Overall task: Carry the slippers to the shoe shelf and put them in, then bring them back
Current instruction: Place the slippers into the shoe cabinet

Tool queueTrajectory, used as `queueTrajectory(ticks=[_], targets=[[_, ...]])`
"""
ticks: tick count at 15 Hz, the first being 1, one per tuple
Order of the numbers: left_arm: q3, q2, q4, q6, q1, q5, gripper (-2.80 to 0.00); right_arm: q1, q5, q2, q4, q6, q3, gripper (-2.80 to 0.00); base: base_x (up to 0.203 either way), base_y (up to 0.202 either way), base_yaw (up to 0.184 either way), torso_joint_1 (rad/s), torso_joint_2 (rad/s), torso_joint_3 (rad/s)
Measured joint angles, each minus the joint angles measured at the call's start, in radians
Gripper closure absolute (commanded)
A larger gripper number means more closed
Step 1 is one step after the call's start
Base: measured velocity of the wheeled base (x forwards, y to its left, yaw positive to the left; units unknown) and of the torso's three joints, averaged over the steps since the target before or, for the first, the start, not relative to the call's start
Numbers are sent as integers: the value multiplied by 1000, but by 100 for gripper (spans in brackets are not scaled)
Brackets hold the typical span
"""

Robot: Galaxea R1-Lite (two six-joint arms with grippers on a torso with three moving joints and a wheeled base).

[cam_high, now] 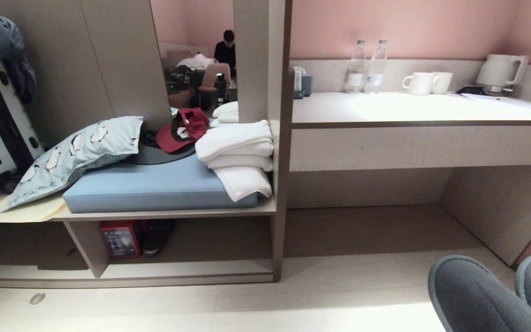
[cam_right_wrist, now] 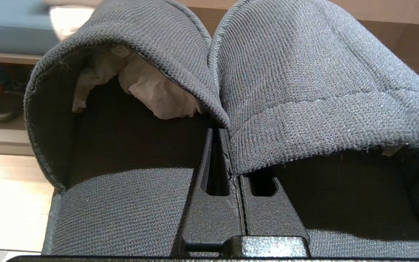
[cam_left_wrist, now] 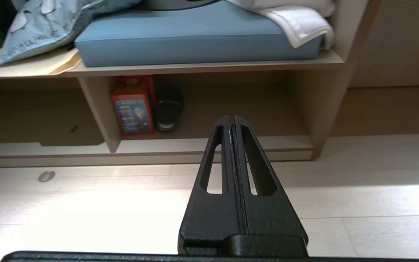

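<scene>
The grey fabric slippers (cam_high: 475, 295) show at the bottom right of the head view, toes pointing away from me. In the right wrist view the pair (cam_right_wrist: 304, 72) sits side by side over my right gripper (cam_right_wrist: 222, 136). That gripper is shut on their touching inner edges, and white paper stuffing shows inside one slipper. The shoe shelf (cam_high: 191, 269) is the low cubby under the cushioned bench at the left, with a slanted divider (cam_high: 88, 246). My left gripper (cam_left_wrist: 231, 118) is shut and empty above the floor, pointing at the shoe shelf (cam_left_wrist: 213, 143).
A red box (cam_high: 120, 238) and a black sandal (cam_high: 157, 236) stand inside the shelf beside the divider. A blue cushion (cam_high: 150, 189), towels and a pillow lie on the bench above. The desk kneehole (cam_high: 376, 216) is to the right. A small grey object (cam_high: 37, 298) lies on the floor.
</scene>
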Motion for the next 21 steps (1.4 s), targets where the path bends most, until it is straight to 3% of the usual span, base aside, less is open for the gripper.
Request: queueTrajectory(ticks=[21], targets=[[0,0,0,0,0,0,0,0,0,0,0,0,0,0,0,195,-2,3,2,4]])
